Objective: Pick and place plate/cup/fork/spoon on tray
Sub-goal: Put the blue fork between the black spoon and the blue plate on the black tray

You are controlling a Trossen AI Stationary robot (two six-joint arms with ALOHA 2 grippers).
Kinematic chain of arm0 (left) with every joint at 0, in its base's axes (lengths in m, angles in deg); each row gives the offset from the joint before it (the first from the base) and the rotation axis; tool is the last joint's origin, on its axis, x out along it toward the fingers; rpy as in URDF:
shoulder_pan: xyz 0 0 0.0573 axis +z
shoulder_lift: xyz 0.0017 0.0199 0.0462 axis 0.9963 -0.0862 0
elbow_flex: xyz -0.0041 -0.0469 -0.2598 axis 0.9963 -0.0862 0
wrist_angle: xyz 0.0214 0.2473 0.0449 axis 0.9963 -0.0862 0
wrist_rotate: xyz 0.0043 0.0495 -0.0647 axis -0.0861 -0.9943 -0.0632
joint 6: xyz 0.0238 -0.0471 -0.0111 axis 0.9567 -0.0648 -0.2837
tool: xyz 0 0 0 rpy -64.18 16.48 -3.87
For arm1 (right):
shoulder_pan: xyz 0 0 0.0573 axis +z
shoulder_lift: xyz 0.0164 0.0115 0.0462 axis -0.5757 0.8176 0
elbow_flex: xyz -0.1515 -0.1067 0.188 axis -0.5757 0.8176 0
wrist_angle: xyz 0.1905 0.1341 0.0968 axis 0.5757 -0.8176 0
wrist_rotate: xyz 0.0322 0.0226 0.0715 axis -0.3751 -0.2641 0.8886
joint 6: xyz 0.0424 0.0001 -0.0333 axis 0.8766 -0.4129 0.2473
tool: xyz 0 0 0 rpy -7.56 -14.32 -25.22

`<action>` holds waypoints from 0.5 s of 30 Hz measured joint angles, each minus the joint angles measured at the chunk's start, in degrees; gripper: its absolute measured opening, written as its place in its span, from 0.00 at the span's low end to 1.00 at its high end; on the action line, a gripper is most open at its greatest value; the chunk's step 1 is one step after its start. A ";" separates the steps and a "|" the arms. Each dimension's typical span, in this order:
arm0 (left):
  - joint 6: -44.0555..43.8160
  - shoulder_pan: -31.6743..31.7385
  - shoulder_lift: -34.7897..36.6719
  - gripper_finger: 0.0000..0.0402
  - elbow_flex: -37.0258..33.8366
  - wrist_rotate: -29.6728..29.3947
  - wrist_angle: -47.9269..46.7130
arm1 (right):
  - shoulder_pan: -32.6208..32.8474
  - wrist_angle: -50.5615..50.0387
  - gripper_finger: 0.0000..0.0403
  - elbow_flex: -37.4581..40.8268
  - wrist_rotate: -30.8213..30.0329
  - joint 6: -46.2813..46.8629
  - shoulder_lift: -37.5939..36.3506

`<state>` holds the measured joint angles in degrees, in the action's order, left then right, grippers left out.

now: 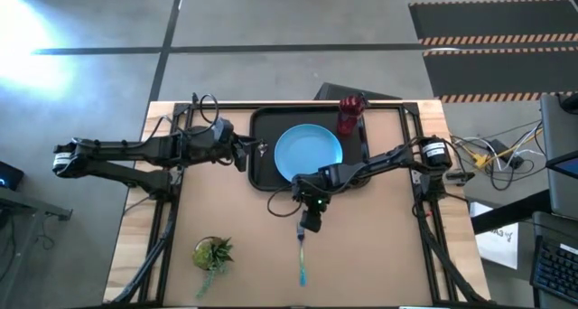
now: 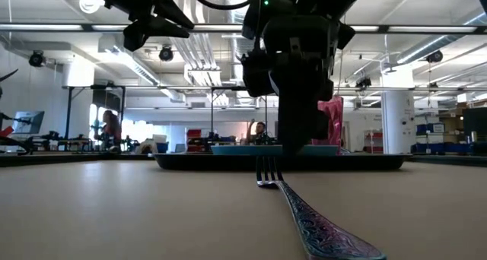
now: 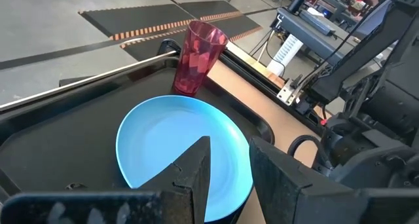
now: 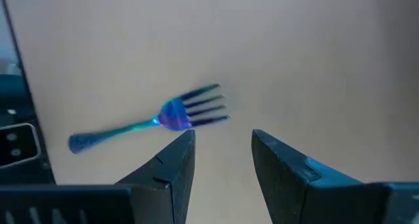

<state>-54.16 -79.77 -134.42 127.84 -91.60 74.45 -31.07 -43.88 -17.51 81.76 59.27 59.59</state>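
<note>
Over on the left, the left tool hangs at the 9 o'clock edge of the tray, its fingers parted with nothing between them, looking across the plate. Down at 7 o'clock on the desk sits a small potted plant, well apart from everything else.

Centre stage: the tray is black, and the light-blue plate lies flat inside it, filling the middle. At roughly 1 o'clock from the plate stands the dark-red cup, upright on the tray near its far rim; the left wrist view shows the cup just beyond the plate's edge.

Now the right tool: it hovers over bare desk just past the tray's near rim, at 6 o'clock from the plate. Its fingers are spread and empty. The fork lies flat on the desk just below it, tines toward the tray, blue handle trailing to 6 o'clock. From the right wrist the fork sits just beyond the fingertips, untouched. At desk level the fork lies flat, with the right tool above its tines.
</note>
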 joint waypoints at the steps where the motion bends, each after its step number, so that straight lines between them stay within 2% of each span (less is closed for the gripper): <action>1: 0.02 0.02 -0.02 0.22 0.00 0.00 0.00 | 0.00 0.94 0.35 0.20 0.31 0.24 0.00; 6: 0.02 0.01 -0.01 0.22 0.00 0.00 0.00 | 0.00 6.49 0.35 0.86 3.05 1.74 0.86; 15: 0.02 0.01 -0.02 0.22 -0.02 -0.02 0.00 | 0.00 7.39 0.35 1.01 4.15 1.88 2.05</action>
<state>-54.13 -79.76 -134.44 127.82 -91.62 74.45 -31.07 -36.49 -16.50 85.91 61.15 61.65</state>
